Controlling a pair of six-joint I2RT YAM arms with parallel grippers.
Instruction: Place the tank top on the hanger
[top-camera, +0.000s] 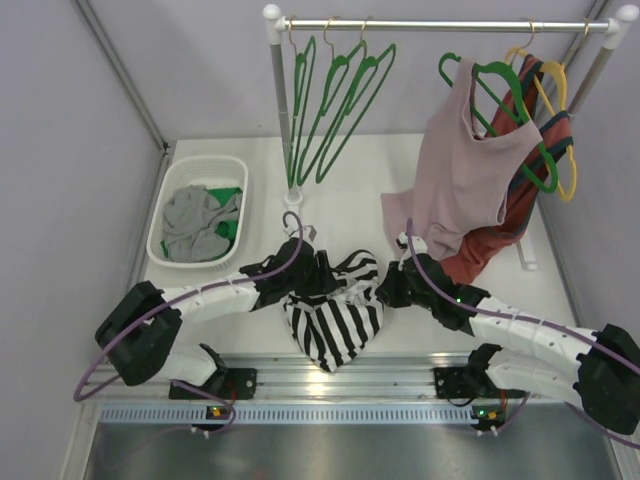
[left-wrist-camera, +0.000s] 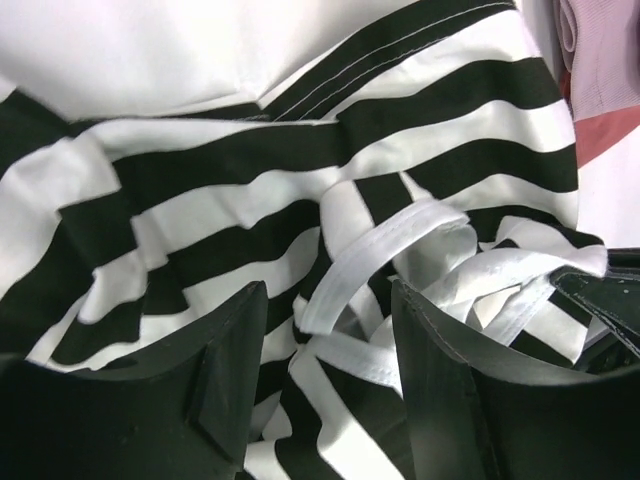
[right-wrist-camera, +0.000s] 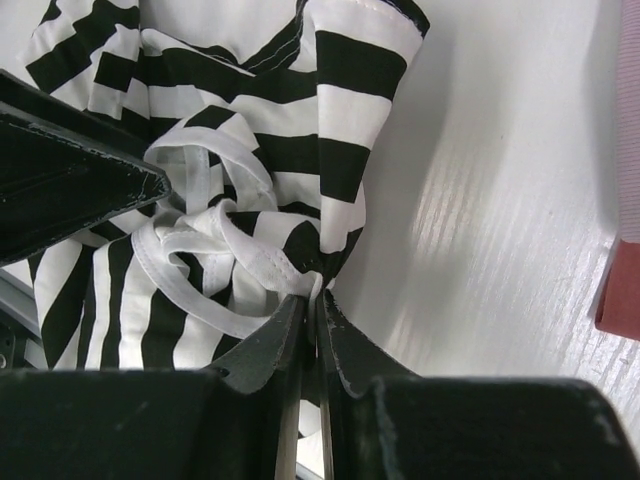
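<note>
– Tank top (top-camera: 335, 320), the soft one with bold black and white stripes: which way did it lie from the fingers?

– Between the two pairs. It sat heaped on the white counter (top-camera: 350, 215). Its gathered upper end was right at the fingertips. Its long axis ran back from them toward the arm bases, and the lower end drooped in a point over the counter's near edge.

– And the grips?

– The left gripper (left-wrist-camera: 330, 300) had its fingers fairly wide. A loop of white-bound strap (left-wrist-camera: 375, 255) and some crumpled stripes lay in the gap, with nothing visibly clamped. The right gripper (right-wrist-camera: 310, 300) had its fingers narrow, almost touching, and a bit of the white hem looked caught at their tips.

– Which arm was nearer?

– Neither to speak of. Both were at the bundle, left fingers on its left flank and right fingers on its right.

– And the hanger?

– Well beyond the fingers. A thin green plastic triangular hanger (top-camera: 368, 68) with a metal hook hung with two like it on the metal rail (top-camera: 440, 25). They were farther out than the left fingers and slightly to their right. Which of them was meant, I could not tell.

– How did the tank top look?

– Limp and twisted. The narrow straps were tangled together and no neck opening was spread. I judged the straps would need parting before any hanger could enter.
</note>
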